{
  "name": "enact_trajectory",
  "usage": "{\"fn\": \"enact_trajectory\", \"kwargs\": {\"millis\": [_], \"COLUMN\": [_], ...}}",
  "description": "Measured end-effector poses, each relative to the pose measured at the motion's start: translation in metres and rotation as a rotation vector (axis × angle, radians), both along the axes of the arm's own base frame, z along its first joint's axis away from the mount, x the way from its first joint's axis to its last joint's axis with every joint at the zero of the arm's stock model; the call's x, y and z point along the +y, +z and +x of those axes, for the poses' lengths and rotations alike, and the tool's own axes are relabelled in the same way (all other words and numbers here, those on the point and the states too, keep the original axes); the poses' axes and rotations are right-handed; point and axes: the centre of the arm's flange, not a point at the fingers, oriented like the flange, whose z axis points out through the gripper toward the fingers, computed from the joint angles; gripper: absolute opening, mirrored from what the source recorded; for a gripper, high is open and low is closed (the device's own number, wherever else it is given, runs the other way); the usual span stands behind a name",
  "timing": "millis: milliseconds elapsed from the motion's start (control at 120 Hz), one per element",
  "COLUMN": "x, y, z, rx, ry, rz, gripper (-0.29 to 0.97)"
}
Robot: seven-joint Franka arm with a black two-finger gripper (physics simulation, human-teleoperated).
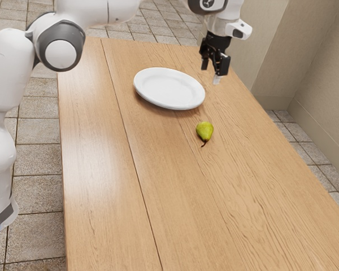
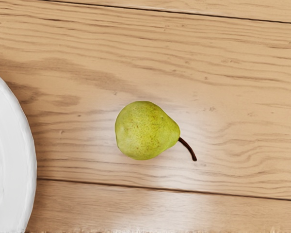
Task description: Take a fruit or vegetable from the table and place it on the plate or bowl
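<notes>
A small green-yellow pear (image 1: 204, 131) with a dark stem lies on its side on the wooden table (image 1: 175, 192), a short way from the white plate (image 1: 169, 87). The plate holds nothing. My black gripper (image 1: 211, 72) hangs well above the table, beyond the plate's far right rim, with its two fingers apart and nothing between them. In the wrist view the pear (image 2: 145, 130) lies on bare wood straight under my hand, with the plate's rim (image 2: 19, 160) beside it.
The table stretches wide toward the near side. A beige wall (image 1: 305, 45) stands close behind the table's far right edge, and tiled floor (image 1: 37, 152) runs along the exterior view's left.
</notes>
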Motion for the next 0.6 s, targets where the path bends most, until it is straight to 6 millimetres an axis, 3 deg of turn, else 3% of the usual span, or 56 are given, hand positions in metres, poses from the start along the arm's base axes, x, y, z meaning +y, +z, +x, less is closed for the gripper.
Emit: {"fn": "enact_trajectory", "kwargs": {"millis": [400, 600], "x": [0.005, -0.029], "y": [-0.002, -0.006], "z": [-0.003, -0.001], "rx": [0.026, 0.036], "ry": [0.014, -0.062], "rz": [0.000, -0.022], "gripper": [0.68, 0.68]}}
